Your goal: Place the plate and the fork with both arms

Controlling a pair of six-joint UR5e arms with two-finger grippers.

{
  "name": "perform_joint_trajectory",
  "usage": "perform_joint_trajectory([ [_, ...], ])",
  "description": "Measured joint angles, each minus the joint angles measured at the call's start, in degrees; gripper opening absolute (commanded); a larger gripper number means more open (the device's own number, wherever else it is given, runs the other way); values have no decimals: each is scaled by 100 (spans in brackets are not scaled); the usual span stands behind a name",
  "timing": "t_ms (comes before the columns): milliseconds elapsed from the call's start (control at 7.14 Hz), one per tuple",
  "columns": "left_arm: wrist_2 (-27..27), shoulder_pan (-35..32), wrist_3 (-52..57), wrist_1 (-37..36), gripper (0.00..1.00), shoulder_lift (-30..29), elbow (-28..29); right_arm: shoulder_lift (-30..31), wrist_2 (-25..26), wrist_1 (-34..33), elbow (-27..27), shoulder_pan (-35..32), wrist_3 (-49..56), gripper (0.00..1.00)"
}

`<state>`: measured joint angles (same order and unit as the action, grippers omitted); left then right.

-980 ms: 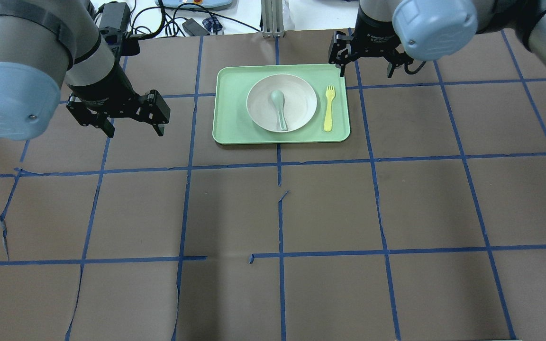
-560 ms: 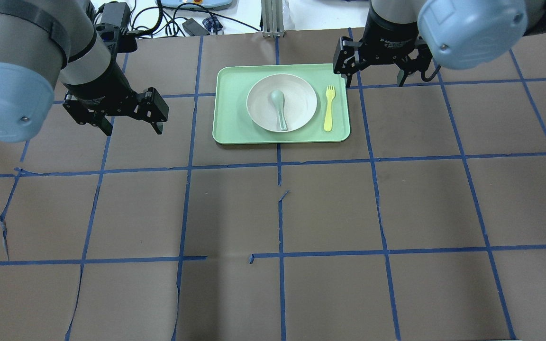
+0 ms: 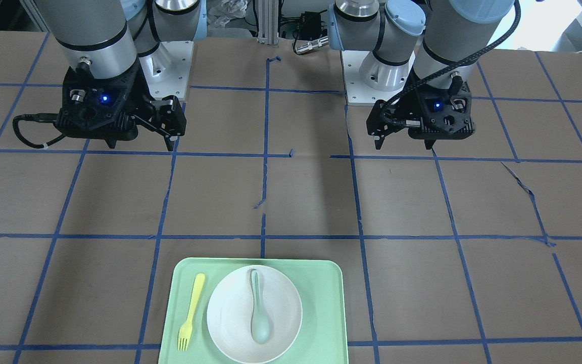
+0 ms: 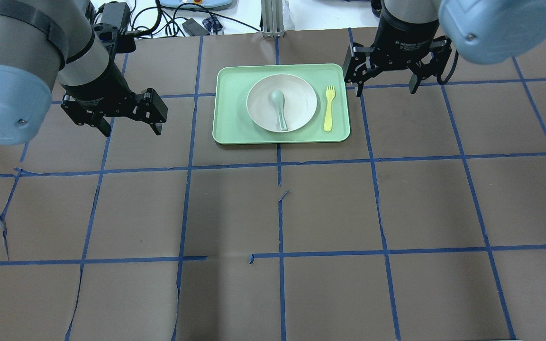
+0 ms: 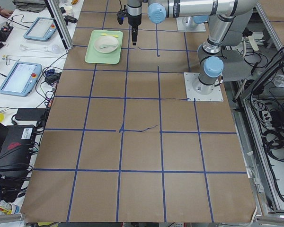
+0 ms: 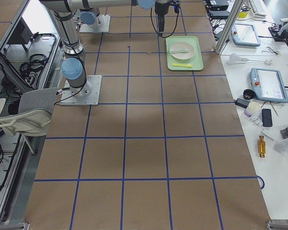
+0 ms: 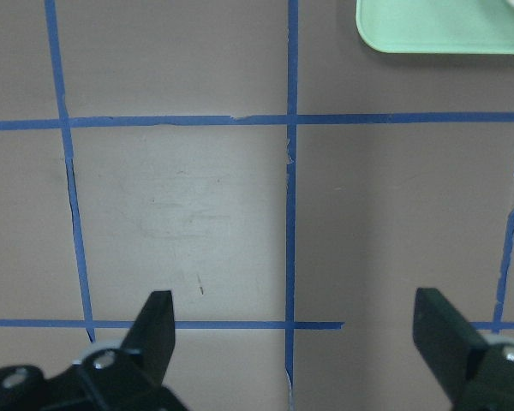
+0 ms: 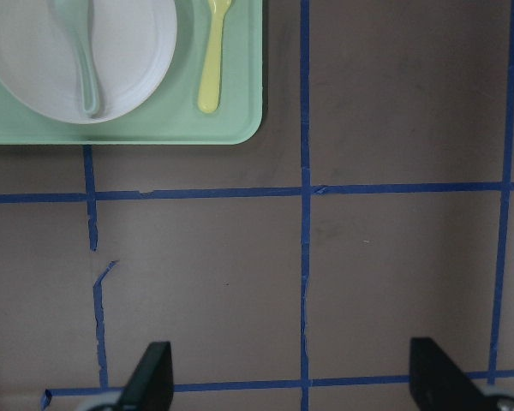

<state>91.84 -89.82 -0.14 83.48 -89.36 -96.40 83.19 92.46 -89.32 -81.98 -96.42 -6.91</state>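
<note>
The off-white plate [image 4: 301, 102] lies on a mint-green tray [image 4: 230, 104] at the far middle of the table, with a grey-green spoon [image 4: 280, 109] in it. The yellow fork [image 4: 329, 109] lies on the tray to the plate's right. My right gripper [image 4: 386, 91] hangs open and empty just right of the tray's far right corner. My left gripper [image 4: 132, 131] hangs open and empty over bare table, well left of the tray. The right wrist view shows the plate [image 8: 128, 60] and fork [image 8: 212, 60] ahead of the open fingers [image 8: 150, 377].
Brown paper with a blue tape grid covers the table [image 4: 282, 213]. Cables and a teach pendant lie beyond the far edge [image 4: 178, 19]. The left wrist view shows only a tray corner [image 7: 445, 30] and torn tape lines.
My right gripper has moved right and nearer, from above the tray's far right corner to beside it. My left gripper has hardly moved. Both stay open.
</note>
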Motion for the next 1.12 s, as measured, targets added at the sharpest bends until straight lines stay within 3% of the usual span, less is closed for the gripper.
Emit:
perform_joint_trajectory([
  [1120, -48, 0, 22, -12, 100, -98, -6, -162, 14, -115, 186, -7, -12, 100],
])
